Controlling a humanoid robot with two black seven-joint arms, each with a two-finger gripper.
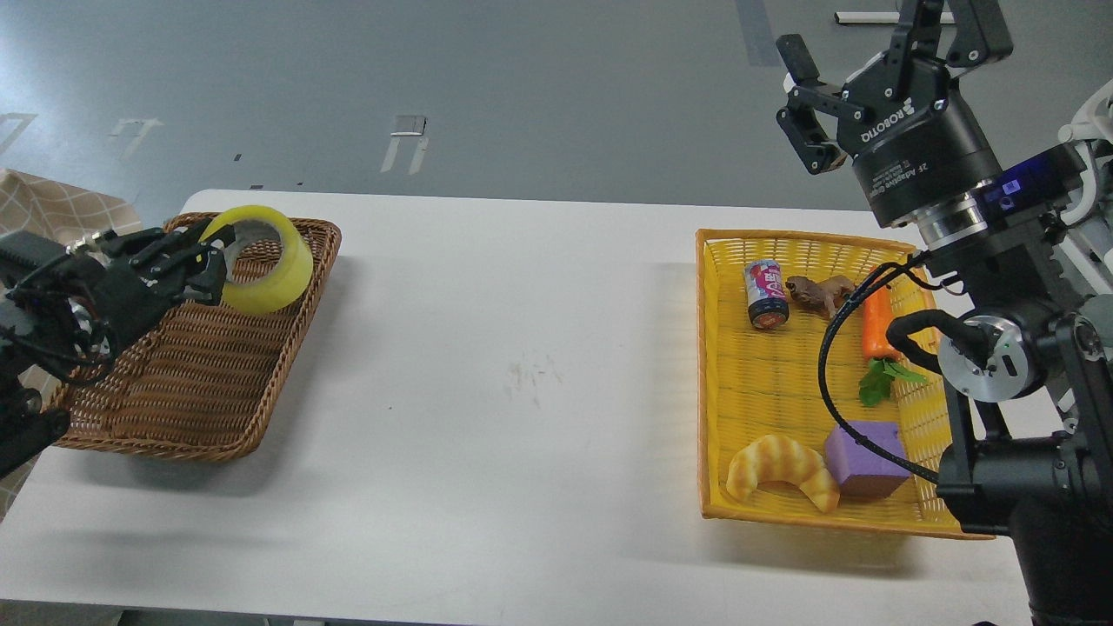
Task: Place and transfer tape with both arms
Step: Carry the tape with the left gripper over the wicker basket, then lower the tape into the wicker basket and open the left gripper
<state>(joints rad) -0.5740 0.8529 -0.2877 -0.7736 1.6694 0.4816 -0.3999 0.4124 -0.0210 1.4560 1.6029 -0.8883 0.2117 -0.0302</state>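
Note:
The yellow tape roll [269, 269] with its pale inner core is held over the far right part of the brown wicker basket [174, 382]. My left gripper [211, 263] comes in from the left edge and is shut on the roll's left wall, one finger inside the core. Whether the roll touches the basket floor cannot be told. My right gripper [869, 61] is raised high at the top right, above the far edge of the yellow basket [722, 382], open and empty.
The yellow basket holds a small can [766, 295], a brown toy [817, 292], a carrot [876, 325], a croissant [783, 469] and a purple block [865, 458]. The white table [522, 374] lies between the baskets. A checked cloth [43, 213] is at far left.

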